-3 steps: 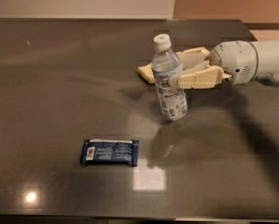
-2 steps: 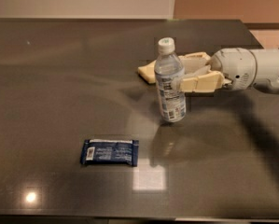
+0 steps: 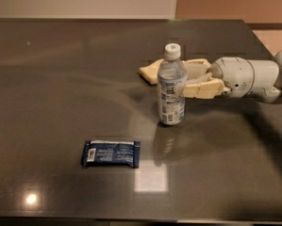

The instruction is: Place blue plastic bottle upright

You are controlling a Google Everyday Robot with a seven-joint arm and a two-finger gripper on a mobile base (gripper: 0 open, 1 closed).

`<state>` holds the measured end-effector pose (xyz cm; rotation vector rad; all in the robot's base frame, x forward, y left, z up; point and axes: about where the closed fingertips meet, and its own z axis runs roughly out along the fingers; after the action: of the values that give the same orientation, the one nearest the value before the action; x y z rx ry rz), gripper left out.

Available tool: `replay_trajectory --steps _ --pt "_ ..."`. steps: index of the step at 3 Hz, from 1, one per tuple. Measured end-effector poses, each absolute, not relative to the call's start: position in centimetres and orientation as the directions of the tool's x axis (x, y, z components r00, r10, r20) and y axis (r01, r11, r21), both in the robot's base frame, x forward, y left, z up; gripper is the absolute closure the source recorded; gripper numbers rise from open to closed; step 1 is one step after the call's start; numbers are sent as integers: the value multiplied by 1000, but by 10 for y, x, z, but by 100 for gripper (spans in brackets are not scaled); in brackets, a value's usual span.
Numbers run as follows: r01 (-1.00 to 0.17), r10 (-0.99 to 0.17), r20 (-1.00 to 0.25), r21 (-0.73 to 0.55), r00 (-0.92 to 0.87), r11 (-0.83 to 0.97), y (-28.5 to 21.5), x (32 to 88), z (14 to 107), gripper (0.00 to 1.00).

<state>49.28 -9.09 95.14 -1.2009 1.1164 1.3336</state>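
Observation:
The blue plastic bottle (image 3: 171,86) is clear with a white cap and a pale blue-and-white label. It stands upright on the dark table (image 3: 60,79), right of centre. My gripper (image 3: 164,80) reaches in from the right at label height. A separate cream object lies on the table behind the bottle and sticks out to its left. The gripper's near finger (image 3: 202,88) lies against the bottle's right front side. The fingers are opening to let go of the bottle. The white wrist (image 3: 242,76) is to the right.
A flat dark blue wrapped packet (image 3: 111,154) lies on the table to the front left of the bottle. The table's far edge meets a pale wall, and its right edge is near the arm. A bright light reflection (image 3: 151,178) shows near the front.
The bottle was tilted and held slightly higher. It now stands upright with its base on the table. The gripper has lowered with it and stays around it.

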Motion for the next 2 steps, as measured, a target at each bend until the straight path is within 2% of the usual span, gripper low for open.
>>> replay_trajectory --steps 2 --pt "-994 150 -988 11 -27 -107 -95 497 939 35"
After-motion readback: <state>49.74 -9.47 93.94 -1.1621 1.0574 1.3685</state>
